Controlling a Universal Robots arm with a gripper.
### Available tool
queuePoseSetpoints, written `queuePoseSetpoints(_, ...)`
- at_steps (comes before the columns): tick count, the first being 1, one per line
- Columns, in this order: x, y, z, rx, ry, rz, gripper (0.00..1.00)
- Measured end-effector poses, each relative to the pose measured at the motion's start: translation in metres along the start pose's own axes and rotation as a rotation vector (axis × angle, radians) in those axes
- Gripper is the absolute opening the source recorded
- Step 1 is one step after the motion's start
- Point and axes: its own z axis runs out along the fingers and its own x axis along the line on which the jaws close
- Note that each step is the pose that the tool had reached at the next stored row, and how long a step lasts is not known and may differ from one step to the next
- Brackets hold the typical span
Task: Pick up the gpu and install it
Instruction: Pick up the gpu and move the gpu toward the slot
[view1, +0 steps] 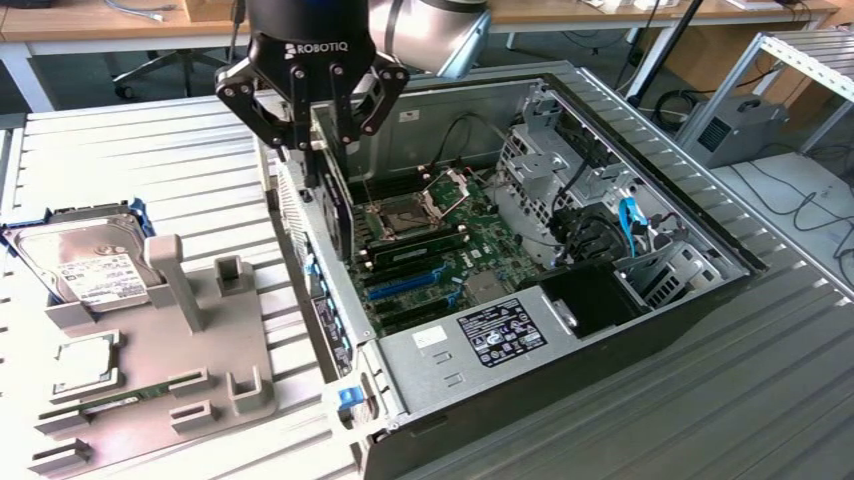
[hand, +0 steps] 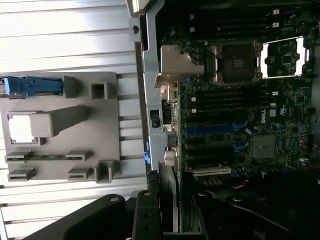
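Ribbed metal bench (view1: 747, 400), open case (view1: 561, 380) mid-bench. The pincer (view1: 316, 140) pinched the gpu (view1: 336, 205) upright, just inside the case's rear wall, above the motherboard (view1: 467, 235). Install step, I'd judge; seating called for squaring its connector over a slot.

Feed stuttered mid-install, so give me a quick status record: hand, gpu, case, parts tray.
hand: closed on the gpu, over the open case
gpu: upright, black face edge-on, lowered inside the case next to its rear wall, above the motherboard
seated in slot: cannot tell
case: lying on its side, side panel off, motherboard facing up
parts tray: at the exterior view's left, apart from the case, hard drive resting in it
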Motion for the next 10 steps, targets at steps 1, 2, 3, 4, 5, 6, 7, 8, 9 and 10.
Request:
queuePoseSetpoints(1, -0.0009, 0.0001, 0.0000, 0.0009, -0.0001, 0.000, 0.29)
queuePoseSetpoints(2, -0.0016, 0.0002, 0.0001, 0.0019, -0.0001, 0.000, 0.29)
queuePoseSetpoints(3, -0.0023, 0.0003, 0.0001, 0.0027, -0.0002, 0.000, 0.29)
queuePoseSetpoints(4, -0.0031, 0.0003, 0.0001, 0.0038, -0.0003, 0.000, 0.29)
queuePoseSetpoints(5, -0.0039, 0.0004, 0.0002, 0.0047, -0.0004, 0.000, 0.29)
queuePoseSetpoints(6, -0.0045, 0.0005, 0.0002, 0.0057, -0.0005, 0.000, 0.29)
queuePoseSetpoints(7, -0.0052, 0.0005, 0.0002, 0.0066, -0.0005, 0.000, 0.29)
queuePoseSetpoints(8, -0.0059, 0.0006, 0.0002, 0.0076, -0.0006, 0.000, 0.29)
queuePoseSetpoints(9, -0.0072, 0.0008, 0.0003, 0.0095, -0.0007, 0.000, 0.29)
queuePoseSetpoints(10, -0.0084, 0.0009, 0.0004, 0.0111, -0.0009, 0.000, 0.29)
